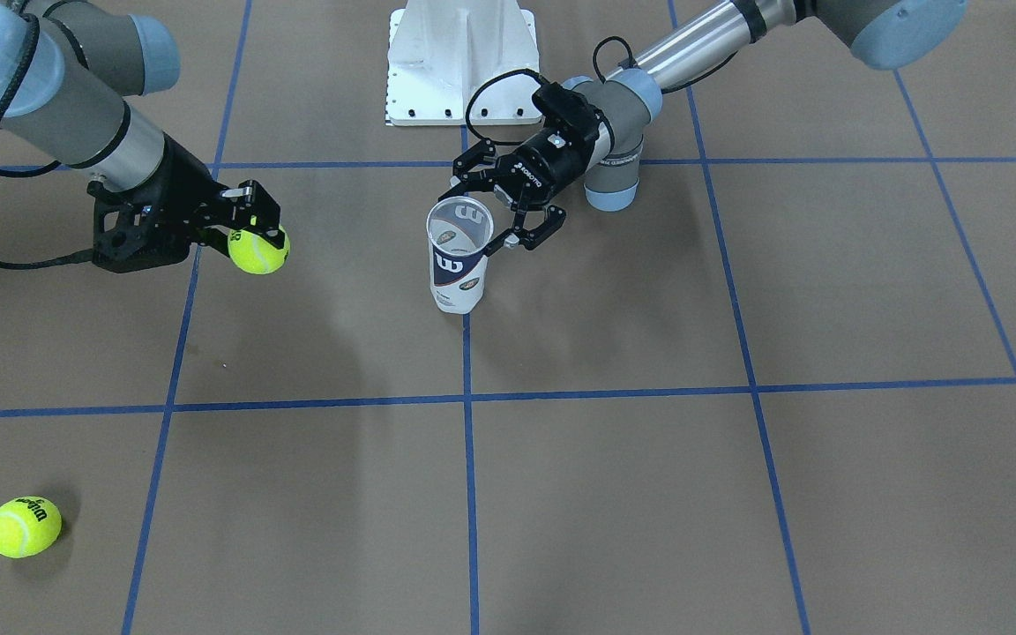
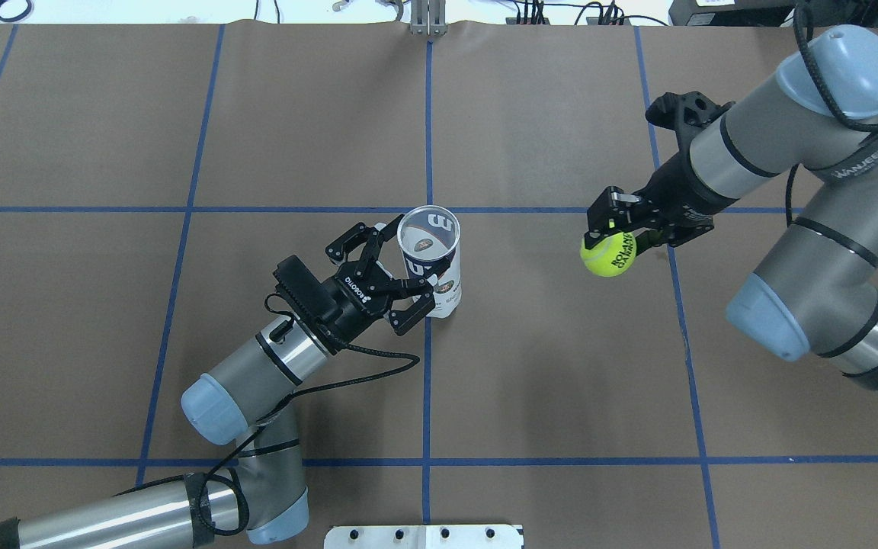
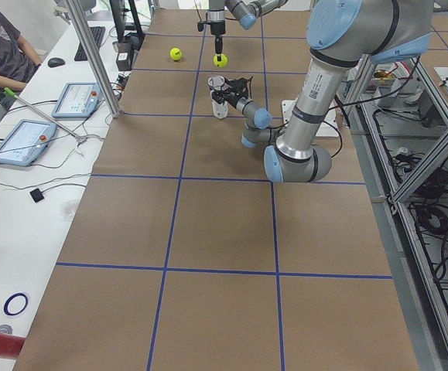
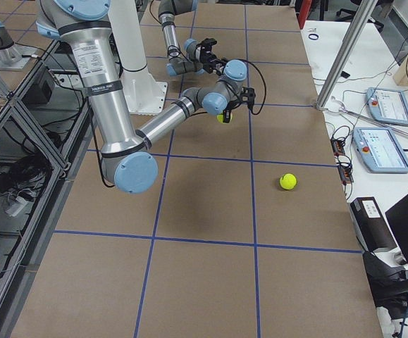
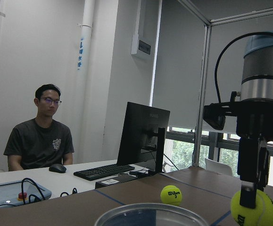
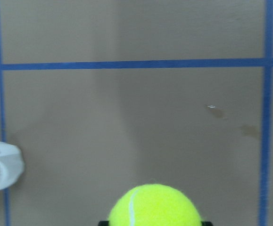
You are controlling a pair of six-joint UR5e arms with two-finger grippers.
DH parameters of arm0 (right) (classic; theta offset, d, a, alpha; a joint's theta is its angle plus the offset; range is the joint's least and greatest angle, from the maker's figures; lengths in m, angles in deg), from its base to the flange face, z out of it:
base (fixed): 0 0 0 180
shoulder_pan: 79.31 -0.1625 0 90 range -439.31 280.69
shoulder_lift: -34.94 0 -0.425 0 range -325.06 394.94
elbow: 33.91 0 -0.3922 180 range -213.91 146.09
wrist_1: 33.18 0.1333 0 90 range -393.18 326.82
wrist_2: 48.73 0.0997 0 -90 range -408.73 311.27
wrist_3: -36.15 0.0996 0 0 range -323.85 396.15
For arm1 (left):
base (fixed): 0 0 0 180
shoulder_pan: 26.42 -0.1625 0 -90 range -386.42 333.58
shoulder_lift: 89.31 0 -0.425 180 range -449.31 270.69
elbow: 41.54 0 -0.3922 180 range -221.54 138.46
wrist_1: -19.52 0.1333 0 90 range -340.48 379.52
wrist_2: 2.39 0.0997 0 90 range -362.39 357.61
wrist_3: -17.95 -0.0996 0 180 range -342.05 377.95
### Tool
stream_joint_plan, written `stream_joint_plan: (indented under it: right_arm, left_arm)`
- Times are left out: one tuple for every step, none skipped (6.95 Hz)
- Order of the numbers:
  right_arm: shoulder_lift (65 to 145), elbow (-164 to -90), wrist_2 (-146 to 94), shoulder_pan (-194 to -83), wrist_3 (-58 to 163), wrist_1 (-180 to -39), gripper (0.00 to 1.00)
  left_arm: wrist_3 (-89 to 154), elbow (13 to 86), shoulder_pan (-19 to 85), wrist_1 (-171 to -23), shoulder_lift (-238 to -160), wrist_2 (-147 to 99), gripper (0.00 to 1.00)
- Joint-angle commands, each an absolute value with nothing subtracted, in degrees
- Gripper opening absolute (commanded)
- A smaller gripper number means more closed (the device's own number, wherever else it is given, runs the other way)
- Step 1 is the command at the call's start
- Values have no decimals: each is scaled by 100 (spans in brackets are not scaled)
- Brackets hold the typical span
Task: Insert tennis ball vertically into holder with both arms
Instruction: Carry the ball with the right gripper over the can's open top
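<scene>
The holder [image 2: 433,263], a clear can with a navy "W" label, stands upright and open-topped near the table's middle; it also shows in the front view [image 1: 458,265]. My left gripper [image 2: 399,268] is open, lying sideways, with a finger on either side of the can's upper part; I cannot tell if they touch it. My right gripper [image 2: 611,238] is shut on a yellow tennis ball [image 2: 608,255] and holds it above the table, well to the can's right. The left wrist view shows the can's rim [image 5: 148,213] and the held ball [image 5: 253,209].
A second tennis ball [image 1: 23,526] lies loose on the table, far out on my right side. The white pedestal base [image 1: 461,62] stands at the robot's edge. An operator [image 5: 39,136] sits at a desk beyond the table's far edge, across from me.
</scene>
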State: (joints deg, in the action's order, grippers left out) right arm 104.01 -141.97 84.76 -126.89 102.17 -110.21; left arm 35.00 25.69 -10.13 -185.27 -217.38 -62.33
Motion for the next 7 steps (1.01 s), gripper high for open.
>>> stream_joint_plan:
  right_arm:
    - [9754, -14228, 8451, -12484, 11196, -11043, 26]
    - [9577, -14228, 8451, -12484, 11357, -11052, 26]
    - [9367, -14202, 8451, -12449, 11524, -11061, 26]
    - [9130, -14158, 8399, -12379, 11760, -11070, 26]
    - [8997, -14149, 8259, -12300, 11824, -11087, 26]
    - [8735, -14097, 8023, -12177, 11824, -11409, 26]
    - [8454, -13983, 7899, -12106, 11824, -11682, 26]
  left_arm:
    - [3500, 2569, -1025, -18527, -21728, -6233, 86]
    - [3500, 2569, -1025, -18527, -21737, -6233, 87]
    - [3500, 2569, -1034, -18527, -21728, -6224, 87]
    - [3500, 2578, -1034, -18527, -21728, -6233, 87]
    - [3500, 2578, -1034, -18527, -21737, -6224, 87]
    - [3500, 2578, -1051, -18518, -21737, -6224, 87]
    - [3500, 2578, -1052, -18518, -21737, -6224, 87]
